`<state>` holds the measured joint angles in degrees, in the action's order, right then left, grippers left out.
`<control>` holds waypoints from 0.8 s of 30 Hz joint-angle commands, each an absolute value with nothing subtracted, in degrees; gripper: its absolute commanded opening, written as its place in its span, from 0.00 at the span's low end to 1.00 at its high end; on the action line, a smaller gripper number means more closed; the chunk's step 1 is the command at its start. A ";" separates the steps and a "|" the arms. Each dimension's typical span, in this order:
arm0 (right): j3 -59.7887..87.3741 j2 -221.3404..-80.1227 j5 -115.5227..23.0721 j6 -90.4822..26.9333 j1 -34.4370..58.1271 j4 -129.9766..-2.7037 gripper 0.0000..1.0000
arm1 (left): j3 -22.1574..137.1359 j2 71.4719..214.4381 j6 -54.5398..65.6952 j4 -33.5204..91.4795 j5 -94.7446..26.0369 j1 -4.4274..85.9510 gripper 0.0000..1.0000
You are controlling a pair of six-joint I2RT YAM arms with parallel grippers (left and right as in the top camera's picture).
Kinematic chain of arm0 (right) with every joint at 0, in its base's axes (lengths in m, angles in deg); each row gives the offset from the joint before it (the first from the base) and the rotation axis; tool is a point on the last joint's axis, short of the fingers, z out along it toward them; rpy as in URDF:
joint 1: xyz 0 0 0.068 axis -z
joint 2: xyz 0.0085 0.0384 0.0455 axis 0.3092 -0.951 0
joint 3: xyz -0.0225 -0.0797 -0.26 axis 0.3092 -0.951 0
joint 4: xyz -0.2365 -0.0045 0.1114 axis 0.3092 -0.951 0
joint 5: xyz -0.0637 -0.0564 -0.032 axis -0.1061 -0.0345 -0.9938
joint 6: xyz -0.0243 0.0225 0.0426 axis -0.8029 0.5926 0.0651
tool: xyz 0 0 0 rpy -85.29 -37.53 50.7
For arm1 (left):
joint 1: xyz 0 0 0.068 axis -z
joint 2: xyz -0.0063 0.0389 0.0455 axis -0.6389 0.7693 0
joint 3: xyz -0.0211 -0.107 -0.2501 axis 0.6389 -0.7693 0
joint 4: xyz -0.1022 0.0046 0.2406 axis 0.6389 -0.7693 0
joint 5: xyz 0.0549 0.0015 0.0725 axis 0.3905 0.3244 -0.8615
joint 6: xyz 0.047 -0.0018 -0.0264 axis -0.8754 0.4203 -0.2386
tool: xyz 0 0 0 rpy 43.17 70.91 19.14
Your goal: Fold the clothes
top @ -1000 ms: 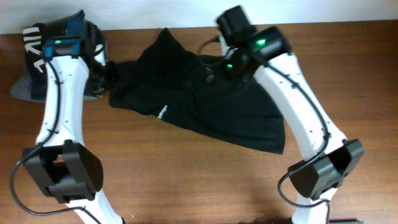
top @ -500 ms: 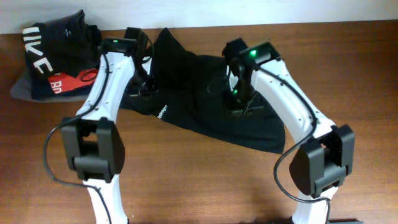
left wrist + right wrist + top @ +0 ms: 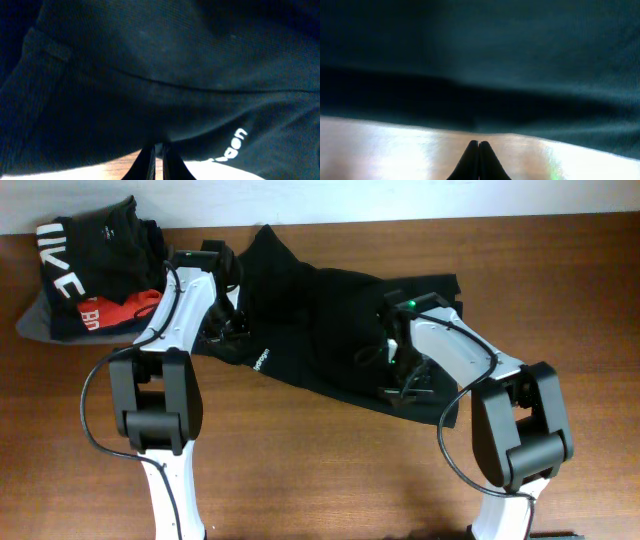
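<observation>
1. Two arms reach over the black garment (image 3: 320,310), which lies spread and rumpled across the far middle of the table (image 3: 300,480), its upper tip near the back edge.
2. On its wrist camera your left gripper (image 3: 155,146) has its fingers pressed almost together with only a thin slit between them. The tips are at the garment's hem, and whether cloth is nipped there cannot be told. From overhead this gripper sits at the garment's left edge, dark on dark and hard to pick out.
3. Your right gripper (image 3: 479,142) is closed: its tips meet with no gap, just where the near hem meets the wood. A pinch of fabric cannot be confirmed.
4. Both wrist views are filled by black cloth cut off at the frame edges, and only part of the white lettering (image 3: 234,146) shows.
5. At the far left sits a pile of folded garments (image 3: 80,280) — its right side runs under the left arm, so its end is hidden
</observation>
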<state>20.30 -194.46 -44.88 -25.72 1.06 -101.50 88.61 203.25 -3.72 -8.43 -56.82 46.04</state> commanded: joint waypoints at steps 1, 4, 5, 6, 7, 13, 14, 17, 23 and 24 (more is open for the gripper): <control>17.32 -194.81 -44.14 -24.17 4.25 -100.62 0.04 | 88.26 205.67 -4.47 -8.21 -57.26 45.54 0.08; 15.05 -194.81 -44.16 -24.23 6.37 -99.66 0.04 | 88.22 206.46 -4.47 -8.25 -57.28 45.54 0.08; 14.44 -194.81 -44.16 -24.36 7.13 -99.38 0.04 | 88.22 206.64 -4.49 -8.23 -57.35 45.54 0.08; 13.91 -194.81 -44.18 -24.39 7.90 -99.09 0.04 | 88.22 206.64 -4.47 -8.21 -57.74 45.49 0.08; 13.34 -194.81 -44.20 -24.41 8.75 -98.74 0.04 | 88.22 206.64 -4.42 -8.25 -58.46 45.49 0.08; 10.44 -194.81 -44.60 -24.67 12.16 -95.97 0.04 | 88.22 206.64 -0.66 -10.81 -69.00 45.23 0.09; 10.15 -194.81 -44.58 -24.91 12.53 -95.60 0.05 | 88.22 206.64 -0.53 -11.10 -69.57 44.97 0.09; 9.37 -194.81 -44.60 -25.50 13.52 -94.50 0.05 | 88.22 206.64 -0.49 -11.66 -69.32 44.03 0.09; 8.65 -194.81 -44.58 -25.70 14.37 -93.39 0.05 | 87.72 206.64 0.74 -11.79 -68.69 41.60 0.09; 8.65 -194.81 -44.58 -25.70 14.39 -93.28 0.05 | 87.65 206.64 0.50 -11.62 -68.63 41.32 0.08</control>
<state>10.18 -193.78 -41.25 -25.26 13.45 -95.01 88.31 206.00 -0.44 -11.84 -67.69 42.35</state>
